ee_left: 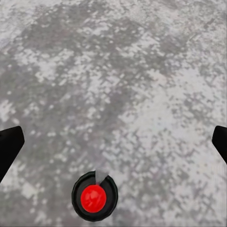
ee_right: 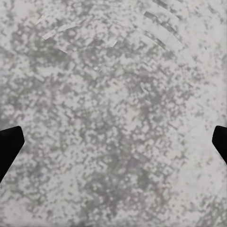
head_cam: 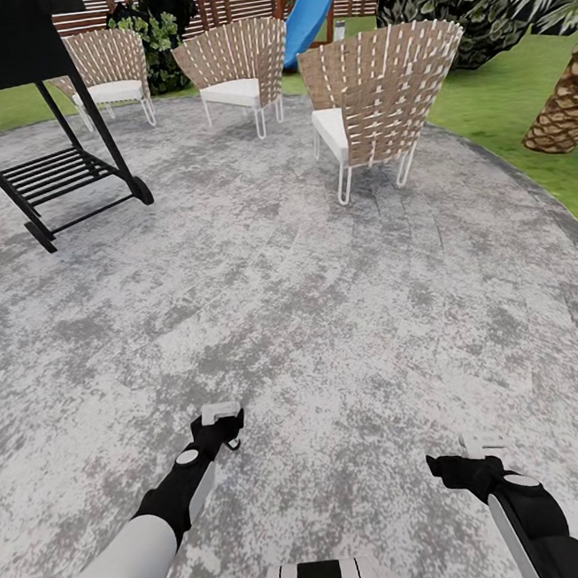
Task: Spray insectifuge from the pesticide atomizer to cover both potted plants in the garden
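The pesticide atomizer (ee_left: 95, 196) is seen standing on the paved patio (head_cam: 328, 320) directly beneath the left gripper (head_cam: 220, 414), whose jaws are spread wide and empty, presumably positioned for a downward grasp; the right gripper (head_cam: 482, 445) is likewise wide and empty.

No text, label, number or sign can be read anywhere.
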Motion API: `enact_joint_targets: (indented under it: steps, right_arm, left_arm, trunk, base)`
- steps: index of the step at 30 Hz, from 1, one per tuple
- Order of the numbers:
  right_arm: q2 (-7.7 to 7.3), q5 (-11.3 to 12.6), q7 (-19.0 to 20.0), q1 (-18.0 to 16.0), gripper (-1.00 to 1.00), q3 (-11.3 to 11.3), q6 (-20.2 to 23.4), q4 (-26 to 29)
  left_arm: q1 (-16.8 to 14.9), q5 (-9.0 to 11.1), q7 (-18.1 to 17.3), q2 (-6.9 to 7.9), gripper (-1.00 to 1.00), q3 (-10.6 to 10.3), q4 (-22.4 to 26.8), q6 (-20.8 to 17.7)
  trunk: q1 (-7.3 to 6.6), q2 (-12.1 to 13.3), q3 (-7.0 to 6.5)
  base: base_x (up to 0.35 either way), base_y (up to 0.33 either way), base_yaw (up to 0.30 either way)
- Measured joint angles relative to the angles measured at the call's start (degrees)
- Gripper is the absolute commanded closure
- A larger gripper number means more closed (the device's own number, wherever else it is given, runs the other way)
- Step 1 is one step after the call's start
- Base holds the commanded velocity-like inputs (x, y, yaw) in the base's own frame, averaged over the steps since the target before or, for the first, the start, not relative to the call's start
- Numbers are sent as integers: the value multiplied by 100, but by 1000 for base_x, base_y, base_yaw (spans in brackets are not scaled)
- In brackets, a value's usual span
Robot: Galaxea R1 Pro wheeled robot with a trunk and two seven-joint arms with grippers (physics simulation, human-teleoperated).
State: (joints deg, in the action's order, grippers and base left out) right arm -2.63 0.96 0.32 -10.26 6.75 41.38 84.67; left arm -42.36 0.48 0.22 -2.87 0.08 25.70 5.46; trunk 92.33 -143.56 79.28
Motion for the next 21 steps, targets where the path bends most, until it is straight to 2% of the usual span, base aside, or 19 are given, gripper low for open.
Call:
enact_joint_targets:
  steps: [16, 21]
  right_arm:
    - [0, 0, 0, 0, -100, 3, 0, 0]
    - [-4, 0, 0, 0, -100, 1, 0, 0]
  left_arm:
    - [11, -8, 4, 7, -100, 8, 1, -2]
    - [12, -8, 4, 7, -100, 8, 1, -2]
  trunk:
    - [0, 0, 2]
    - [13, -6, 137]
  base:
    - [0, 11, 0]
    - [0, 0, 0]
